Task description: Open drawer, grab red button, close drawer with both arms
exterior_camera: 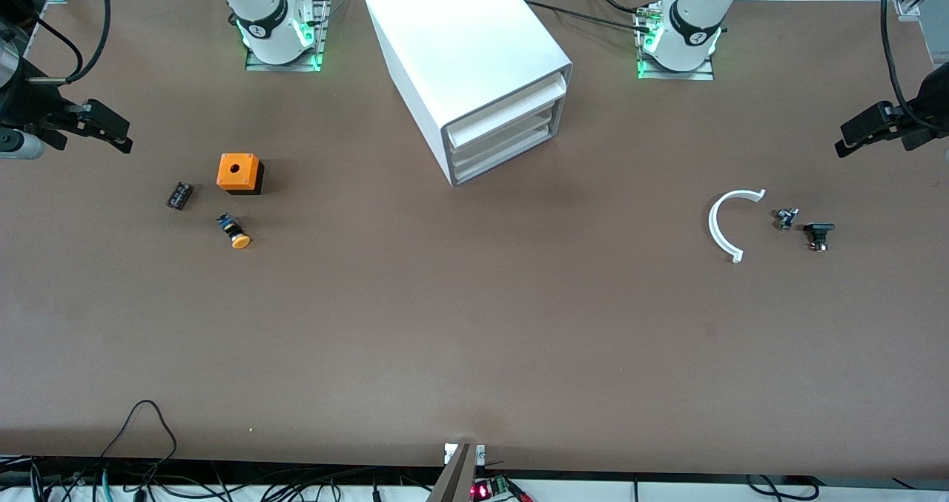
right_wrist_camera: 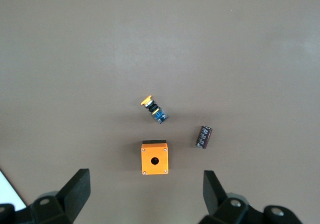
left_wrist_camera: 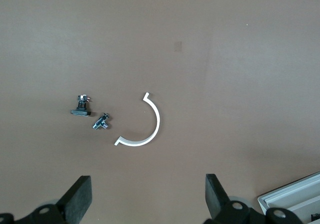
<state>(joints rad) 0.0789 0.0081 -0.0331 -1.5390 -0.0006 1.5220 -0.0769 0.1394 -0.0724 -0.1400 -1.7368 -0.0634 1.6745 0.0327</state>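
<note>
The table (exterior_camera: pixel 474 324) is carrying a white cabinet (exterior_camera: pixel 460 50), which is standing between the two arm bases. The middle drawer (exterior_camera: pixel 511 140) is sitting shut, flush with the drawers above and below it. The red button is not showing anywhere; probably it is lying inside this drawer.

The left gripper (left_wrist_camera: pixel 147 194) is hanging high over a white arc (left_wrist_camera: pixel 142 126) and two small black parts toward the left arm's end, with its jaws standing wide and holding nothing. The right gripper (right_wrist_camera: pixel 145 189) is hanging over the orange box (right_wrist_camera: pixel 154 158), a yellow button (right_wrist_camera: pixel 153 108) and a dark cylinder (right_wrist_camera: pixel 203 136) toward the right arm's end, also wide and empty.

The step in hand is opening the drawer. To do it well, one gripper should be coming down level with the middle front only, hooking its edge, and pulling straight along the cabinet's slanted axis, so that the cabinet is not sliding.
</note>
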